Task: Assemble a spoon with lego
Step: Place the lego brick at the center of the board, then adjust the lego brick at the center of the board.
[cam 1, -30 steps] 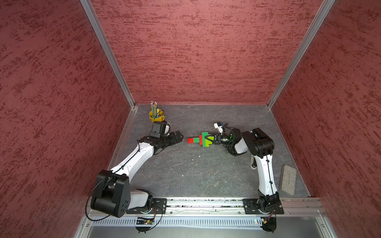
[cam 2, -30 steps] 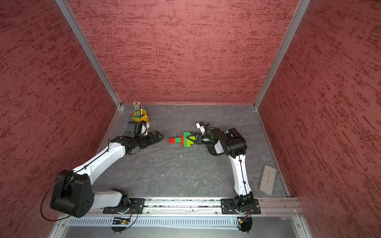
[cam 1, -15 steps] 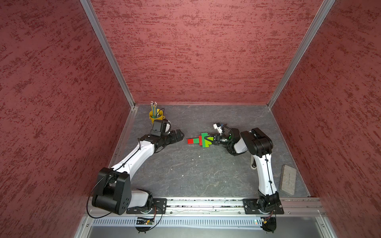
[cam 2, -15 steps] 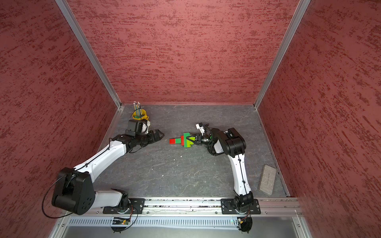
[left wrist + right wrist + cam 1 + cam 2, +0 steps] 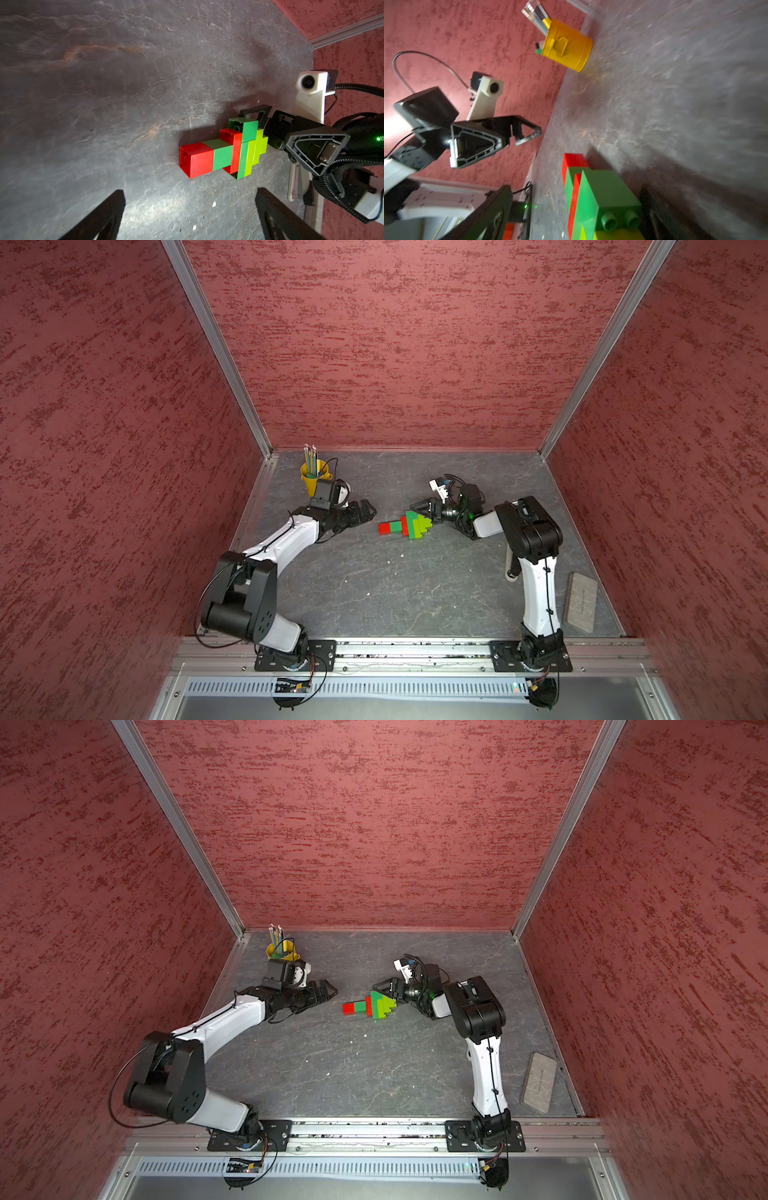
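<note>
Top views both show the spoon [image 5: 409,524] lying flat on the grey table [image 5: 374,593], just right of frame centre. Its red handle end points toward frame left and its lime-green head toward frame right. The right gripper [image 5: 424,515] sits at the head with its jaws spread wide on either side, clamping nothing; whether the far finger touches the head is unclear. The left gripper [image 5: 368,510], left of centre and apart from the handle, is likewise spread wide and empty. A yellow bucket [image 5: 309,483] stands behind it, toward the upper left.
</note>
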